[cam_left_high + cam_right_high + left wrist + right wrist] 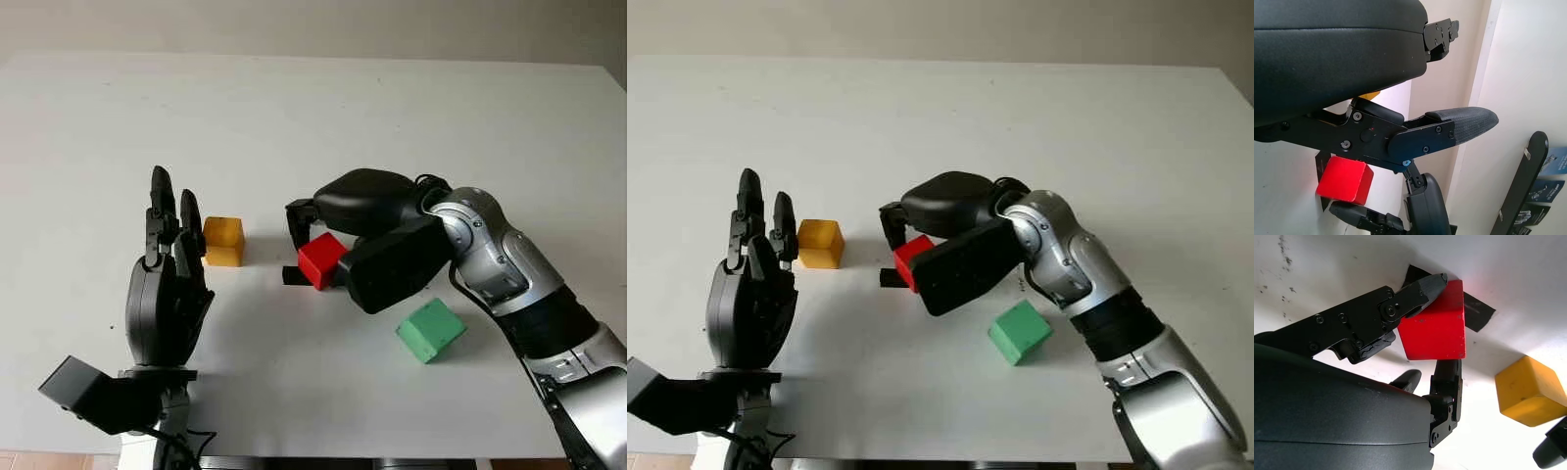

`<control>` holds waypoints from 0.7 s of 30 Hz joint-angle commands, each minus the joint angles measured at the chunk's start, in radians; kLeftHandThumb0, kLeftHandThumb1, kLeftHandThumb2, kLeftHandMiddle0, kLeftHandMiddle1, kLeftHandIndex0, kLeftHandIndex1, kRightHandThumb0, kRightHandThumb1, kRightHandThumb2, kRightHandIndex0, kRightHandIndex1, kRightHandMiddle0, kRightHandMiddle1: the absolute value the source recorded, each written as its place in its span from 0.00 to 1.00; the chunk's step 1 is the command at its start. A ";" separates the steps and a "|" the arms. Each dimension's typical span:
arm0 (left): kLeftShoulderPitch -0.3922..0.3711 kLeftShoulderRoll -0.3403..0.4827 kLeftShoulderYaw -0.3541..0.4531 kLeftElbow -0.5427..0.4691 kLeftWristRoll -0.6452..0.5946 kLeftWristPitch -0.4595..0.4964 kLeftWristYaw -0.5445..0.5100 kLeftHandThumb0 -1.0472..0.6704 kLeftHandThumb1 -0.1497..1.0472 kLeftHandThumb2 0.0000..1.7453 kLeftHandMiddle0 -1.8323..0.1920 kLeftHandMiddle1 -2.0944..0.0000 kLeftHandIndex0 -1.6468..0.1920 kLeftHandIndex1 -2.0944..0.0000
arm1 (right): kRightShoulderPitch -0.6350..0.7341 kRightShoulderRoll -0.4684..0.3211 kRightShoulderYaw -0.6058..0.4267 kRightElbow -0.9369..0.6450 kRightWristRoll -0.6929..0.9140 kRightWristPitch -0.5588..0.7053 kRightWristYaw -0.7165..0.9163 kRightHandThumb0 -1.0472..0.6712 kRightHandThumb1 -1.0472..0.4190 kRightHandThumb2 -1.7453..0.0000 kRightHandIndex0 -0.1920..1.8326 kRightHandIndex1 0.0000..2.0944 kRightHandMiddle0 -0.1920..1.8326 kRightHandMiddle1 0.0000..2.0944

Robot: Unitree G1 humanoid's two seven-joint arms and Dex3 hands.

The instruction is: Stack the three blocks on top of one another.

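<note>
Three blocks, unstacked | right hand [318,245] pinching red [321,259], about to let go | yellow [223,241] beyond its fingertips, likely base | green [430,330] beside forearm | left hand [168,294] open near yellow

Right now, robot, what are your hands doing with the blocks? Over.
Right hand shut on red block. Left hand open beside yellow block. Green block loose, nothing stacked.

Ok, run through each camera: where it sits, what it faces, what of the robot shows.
Left eye: head, facing down at the white table; left hand open beside the yellow block.
Right eye: same scene, offset; right hand grasps the red block, green block nearer.
Left wrist: on the left arm, facing past its fingers.
Right wrist: on the right arm, close on its fingers.
Shared: all show the red block.
</note>
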 commanded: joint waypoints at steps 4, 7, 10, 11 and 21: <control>0.002 0.003 0.002 0.026 0.006 -0.031 -0.010 0.20 1.00 0.35 1.00 1.00 1.00 1.00 | -0.012 0.006 -0.005 0.004 0.004 -0.002 0.000 0.33 0.06 0.97 0.21 0.17 0.29 0.76; 0.006 0.000 -0.001 0.009 0.000 -0.013 -0.004 0.20 1.00 0.35 1.00 1.00 1.00 1.00 | -0.014 0.010 -0.008 0.004 0.022 0.014 0.026 0.33 0.06 0.97 0.21 0.15 0.28 0.76; 0.005 0.002 -0.002 0.013 0.005 -0.020 -0.006 0.21 1.00 0.36 1.00 1.00 1.00 1.00 | -0.012 0.011 -0.018 0.011 0.055 0.025 0.054 0.28 0.07 0.97 0.20 0.12 0.22 0.69; 0.005 0.001 -0.002 0.014 0.004 -0.019 -0.006 0.21 1.00 0.36 1.00 1.00 1.00 1.00 | -0.012 0.009 -0.020 0.014 0.064 0.023 0.058 0.25 0.08 0.97 0.18 0.10 0.16 0.58; 0.013 0.007 0.005 0.010 0.002 -0.019 -0.005 0.20 1.00 0.35 1.00 1.00 1.00 1.00 | -0.030 -0.108 -0.105 -0.010 0.142 -0.057 0.114 0.08 0.08 0.96 0.00 0.00 0.00 0.00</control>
